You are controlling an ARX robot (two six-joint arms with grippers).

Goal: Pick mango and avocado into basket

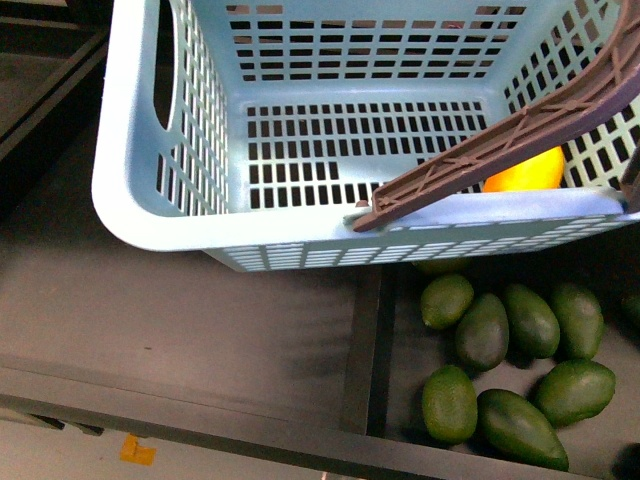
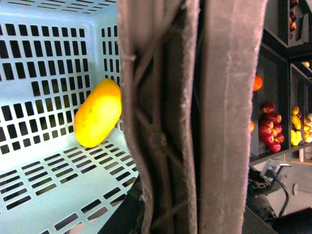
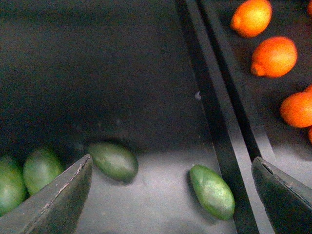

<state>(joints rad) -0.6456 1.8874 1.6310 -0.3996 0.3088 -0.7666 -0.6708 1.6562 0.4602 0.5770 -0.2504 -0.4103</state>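
Mango [image 1: 525, 170] is lying inside the basket [image 1: 165, 225], leaning on its lattice wall beneath the brown handle [image 1: 500, 150]. Avocados [image 1: 483, 333] are sitting in a dark bin near the basket. Right tool [image 3: 171, 161] is hovering released, jaws wide, over them; the left tool is clenching the basket's handle.

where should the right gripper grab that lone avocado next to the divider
Across the narrow middle of the lone avocado, coming down from above. It lies flat on its side, clear of the other avocados, so the open right gripper probably has room to straddle it, jaws crosswise to its long axis.
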